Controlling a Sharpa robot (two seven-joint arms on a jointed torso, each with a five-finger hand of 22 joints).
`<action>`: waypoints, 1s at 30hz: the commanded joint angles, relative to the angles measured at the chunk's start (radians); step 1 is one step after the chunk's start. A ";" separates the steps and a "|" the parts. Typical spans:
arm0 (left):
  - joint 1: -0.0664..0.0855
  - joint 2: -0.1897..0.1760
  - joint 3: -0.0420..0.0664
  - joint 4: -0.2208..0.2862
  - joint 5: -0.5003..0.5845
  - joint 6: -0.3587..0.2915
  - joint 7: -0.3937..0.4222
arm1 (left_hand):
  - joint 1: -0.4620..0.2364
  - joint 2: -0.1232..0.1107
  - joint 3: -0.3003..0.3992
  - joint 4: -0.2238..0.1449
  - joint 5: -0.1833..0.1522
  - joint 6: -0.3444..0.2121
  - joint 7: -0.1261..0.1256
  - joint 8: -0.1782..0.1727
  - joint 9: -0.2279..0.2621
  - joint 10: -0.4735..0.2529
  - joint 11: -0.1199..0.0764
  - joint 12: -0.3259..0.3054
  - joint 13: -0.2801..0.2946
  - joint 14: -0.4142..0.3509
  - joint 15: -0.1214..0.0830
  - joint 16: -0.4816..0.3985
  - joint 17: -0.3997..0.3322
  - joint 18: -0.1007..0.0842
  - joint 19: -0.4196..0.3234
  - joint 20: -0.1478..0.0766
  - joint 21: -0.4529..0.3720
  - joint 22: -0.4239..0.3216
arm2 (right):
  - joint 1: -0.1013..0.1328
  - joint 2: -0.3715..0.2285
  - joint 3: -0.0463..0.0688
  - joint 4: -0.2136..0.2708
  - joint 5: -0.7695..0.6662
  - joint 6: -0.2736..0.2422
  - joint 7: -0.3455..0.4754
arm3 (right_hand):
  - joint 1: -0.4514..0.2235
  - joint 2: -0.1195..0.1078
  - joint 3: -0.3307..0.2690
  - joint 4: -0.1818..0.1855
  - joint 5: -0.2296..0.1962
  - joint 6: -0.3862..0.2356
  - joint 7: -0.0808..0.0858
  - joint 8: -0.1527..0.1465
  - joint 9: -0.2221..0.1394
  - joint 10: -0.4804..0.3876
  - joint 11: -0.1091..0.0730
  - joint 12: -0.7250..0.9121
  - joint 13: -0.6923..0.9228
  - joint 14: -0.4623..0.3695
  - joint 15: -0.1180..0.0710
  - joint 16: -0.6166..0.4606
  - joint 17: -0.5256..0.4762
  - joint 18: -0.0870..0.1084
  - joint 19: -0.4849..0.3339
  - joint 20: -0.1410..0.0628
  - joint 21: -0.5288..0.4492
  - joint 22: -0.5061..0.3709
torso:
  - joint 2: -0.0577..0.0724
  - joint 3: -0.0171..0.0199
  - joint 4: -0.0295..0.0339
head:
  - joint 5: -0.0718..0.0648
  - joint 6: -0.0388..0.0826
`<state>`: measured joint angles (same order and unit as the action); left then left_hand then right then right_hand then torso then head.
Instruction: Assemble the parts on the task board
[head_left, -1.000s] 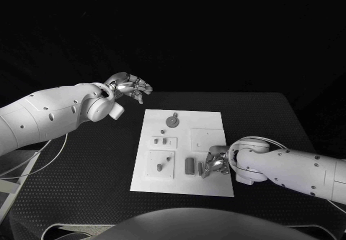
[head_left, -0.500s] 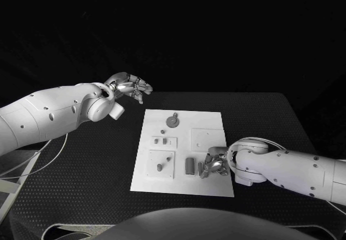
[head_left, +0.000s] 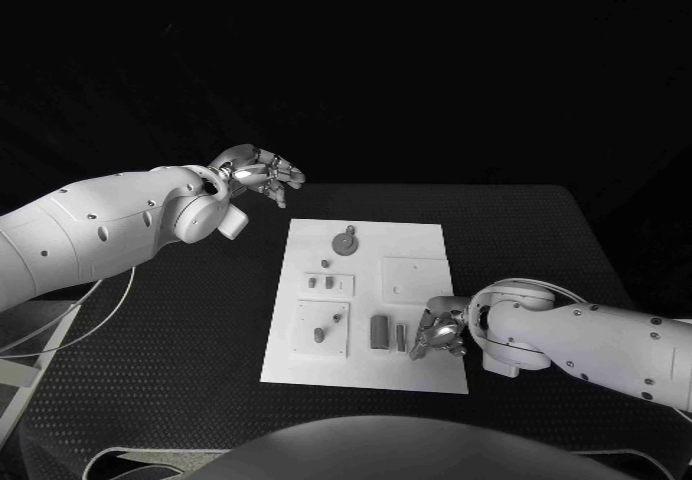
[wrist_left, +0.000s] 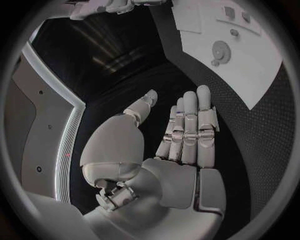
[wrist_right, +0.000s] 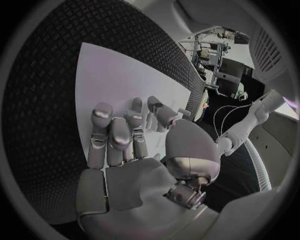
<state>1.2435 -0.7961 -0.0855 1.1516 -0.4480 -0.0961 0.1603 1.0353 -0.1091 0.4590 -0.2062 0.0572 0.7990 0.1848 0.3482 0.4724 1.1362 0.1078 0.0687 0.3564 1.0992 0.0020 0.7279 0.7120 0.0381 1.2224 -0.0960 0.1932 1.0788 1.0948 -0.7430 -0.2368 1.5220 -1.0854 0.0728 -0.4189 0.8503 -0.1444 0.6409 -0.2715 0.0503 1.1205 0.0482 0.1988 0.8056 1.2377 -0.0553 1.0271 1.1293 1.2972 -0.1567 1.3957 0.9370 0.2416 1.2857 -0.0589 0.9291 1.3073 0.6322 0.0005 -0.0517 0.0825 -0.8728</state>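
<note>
A: Where is the task board (head_left: 411, 250) found?

B: It is laid flat in the middle of the black table (head_left: 173, 330), with small grey parts spread over it. A round disc-like part (head_left: 345, 241) is seen near the far end, two small parts (head_left: 325, 284) sit in a raised block at mid-board, a short peg (head_left: 320, 335) is stood in a square plate near the front, and a dark cylinder (head_left: 379, 332) is laid flat just beside the right hand.

A: How is the right hand (head_left: 437, 332) held?

B: It is held over the board's near right area, just beside the cylinder. In the right wrist view the fingers (wrist_right: 119, 135) are curled over the white surface. Nothing is seen pinched beneath them.

A: And the left hand (head_left: 260, 172)?

B: It is raised over the table's far left, well apart from the board. Its fingers (wrist_left: 190, 125) are extended, the thumb is held apart, and nothing is grasped
</note>
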 joint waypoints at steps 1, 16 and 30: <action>0.000 0.006 0.000 -0.002 0.002 0.004 0.022 | -0.006 -0.006 -0.004 0.005 -0.001 0.001 0.006 0.007 -0.002 -0.002 0.007 0.001 0.001 0.003 0.004 -0.005 0.001 0.048 0.003 0.004 -0.008 0.001 | 0.020 -0.013 0.005 0.007 0.044 -0.016 0.145 | 0.001 -0.013 0.007 0.007 -0.002 -0.025 0.016 -0.009 -0.003 -0.001 0.009 -0.004 0.001 -0.003 0.004 -0.004 -0.002 0.020 -0.004 0.001 -0.006 0.011 | -0.005 0.0000 -0.0017 | -0.001 0.000; 0.002 0.050 0.001 -0.053 0.056 -0.025 0.042 | -0.022 0.000 0.014 0.007 0.000 -0.008 -0.005 0.019 -0.015 -0.025 0.024 -0.005 -0.007 -0.130 0.060 -0.169 -0.059 0.018 -0.143 0.056 -0.125 -0.070 | 0.062 0.106 0.163 -0.452 0.382 -0.090 0.673 | 0.051 0.042 0.027 -0.018 -0.001 -0.124 0.057 -0.047 -0.001 -0.148 0.050 -0.104 -0.042 -0.124 0.045 -0.146 -0.058 0.012 -0.150 0.028 -0.120 -0.026 | -0.083 -0.0042 -0.0097 | -0.010 0.108; 0.011 0.155 0.002 -0.175 0.180 -0.061 0.100 | -0.104 -0.030 0.023 0.021 0.002 -0.140 -0.035 -0.031 -0.047 -0.315 0.027 -0.004 -0.151 -0.438 0.174 -0.455 -0.177 0.012 -0.432 0.174 -0.132 -0.294 | 0.047 0.231 0.248 -0.744 0.738 -0.078 0.787 | -0.036 0.079 -0.029 -0.017 -0.005 -0.325 0.141 -0.135 -0.044 -0.398 0.215 -0.692 -0.533 -0.621 0.334 -0.806 -0.377 -0.144 -0.745 0.200 -0.560 -0.212 | -0.138 0.0068 -0.0114 | -0.001 0.254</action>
<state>1.2542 -0.6487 -0.0848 0.9884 -0.3455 -0.1401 0.2113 0.9394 -0.1380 0.4820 -0.1886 0.0572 0.6664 0.1515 0.3200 0.4264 0.8339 0.1364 0.0688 0.2116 0.6694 0.1747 0.2787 0.5378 0.0705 0.8014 0.0742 0.0610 0.7948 1.1452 -0.5184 0.0095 0.7774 -0.4725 -0.0131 0.2969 0.8197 -0.0639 0.6120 -0.2879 0.0535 0.7942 0.1882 0.0657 0.7609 0.8388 0.1601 0.3350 0.5962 0.6778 0.1737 0.5916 0.5610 0.0996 0.5421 0.1404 0.3700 1.0963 0.5077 0.0026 -0.0599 0.0813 -0.6444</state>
